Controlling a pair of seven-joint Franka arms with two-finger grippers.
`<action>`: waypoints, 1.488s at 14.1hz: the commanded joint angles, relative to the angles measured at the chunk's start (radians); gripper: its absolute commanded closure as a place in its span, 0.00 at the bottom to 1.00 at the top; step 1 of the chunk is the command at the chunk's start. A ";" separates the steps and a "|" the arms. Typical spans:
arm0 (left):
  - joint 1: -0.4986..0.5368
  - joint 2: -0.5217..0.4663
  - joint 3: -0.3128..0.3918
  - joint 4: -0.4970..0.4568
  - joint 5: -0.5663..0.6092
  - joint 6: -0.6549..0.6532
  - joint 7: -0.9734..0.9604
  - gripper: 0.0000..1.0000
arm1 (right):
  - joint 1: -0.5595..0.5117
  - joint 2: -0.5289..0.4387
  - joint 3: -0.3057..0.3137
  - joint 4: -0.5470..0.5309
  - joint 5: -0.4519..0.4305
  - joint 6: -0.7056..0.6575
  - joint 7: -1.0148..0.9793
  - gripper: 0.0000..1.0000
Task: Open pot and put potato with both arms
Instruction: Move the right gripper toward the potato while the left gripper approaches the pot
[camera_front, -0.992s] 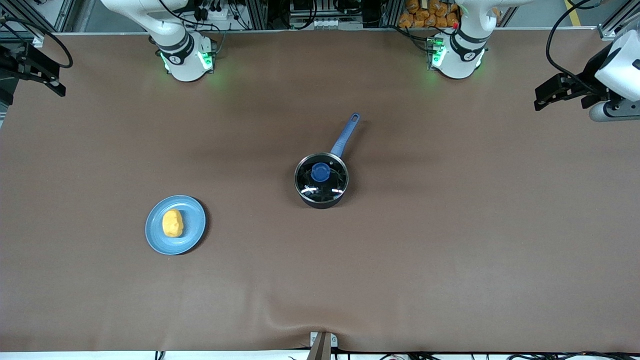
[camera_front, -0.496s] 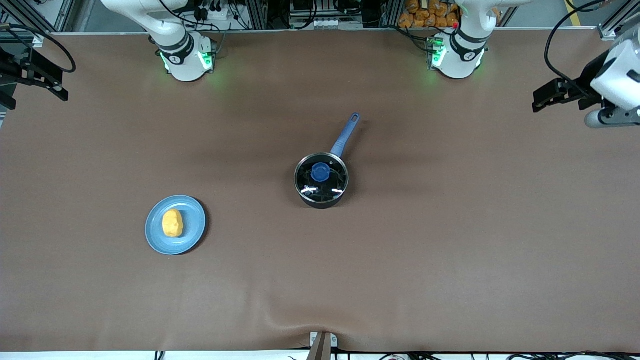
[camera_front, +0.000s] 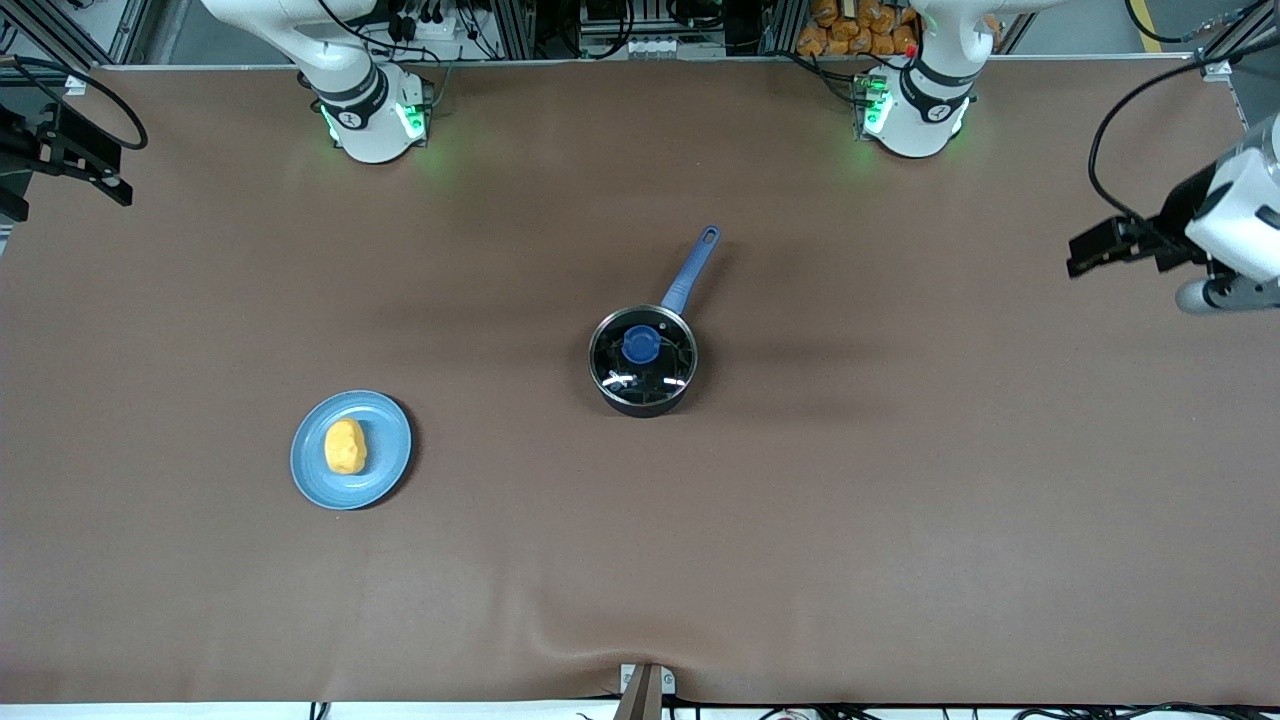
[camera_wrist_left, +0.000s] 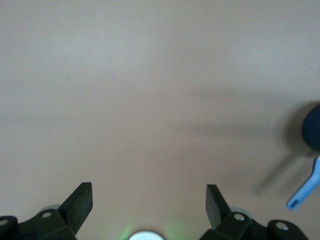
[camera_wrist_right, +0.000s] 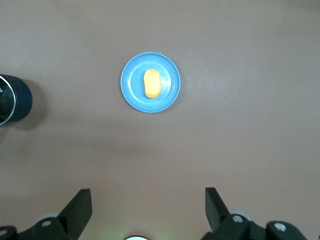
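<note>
— Where does the pot sit?
— Mid-counter, lid on, its handle pointing toward the arms' bases.
— And the potato?
— On the plate, nearer the front camera than the pot, toward the right arm's end.
— The tools?
— Left tool over its own end of the counter; right tool over the other end, both well apart from the pot.

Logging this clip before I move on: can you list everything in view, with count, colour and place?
Small round black saucepan with long blue handle: 1, mid-table.
Clear glass lid with blue knob: 1, on the saucepan.
Flat light-blue plate: 1, toward the right arm's end, nearer the front camera than the saucepan.
Small oval yellow-orange potato: 1, on the plate.
Brown table cover: 1, under everything.
Left gripper: black, open, over bare table at the left arm's end.
Right gripper: black, open, over the right arm's end.
</note>
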 joint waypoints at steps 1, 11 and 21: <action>0.002 0.058 -0.006 0.014 0.023 0.047 -0.005 0.00 | -0.005 -0.009 0.000 -0.010 -0.013 0.002 0.011 0.00; 0.000 0.110 -0.008 0.022 0.026 0.095 -0.004 0.00 | -0.042 0.030 0.000 -0.154 -0.012 0.211 0.015 0.00; -0.004 0.089 -0.021 0.019 0.003 0.099 0.010 0.00 | -0.013 0.185 0.005 -0.228 0.005 0.392 0.017 0.00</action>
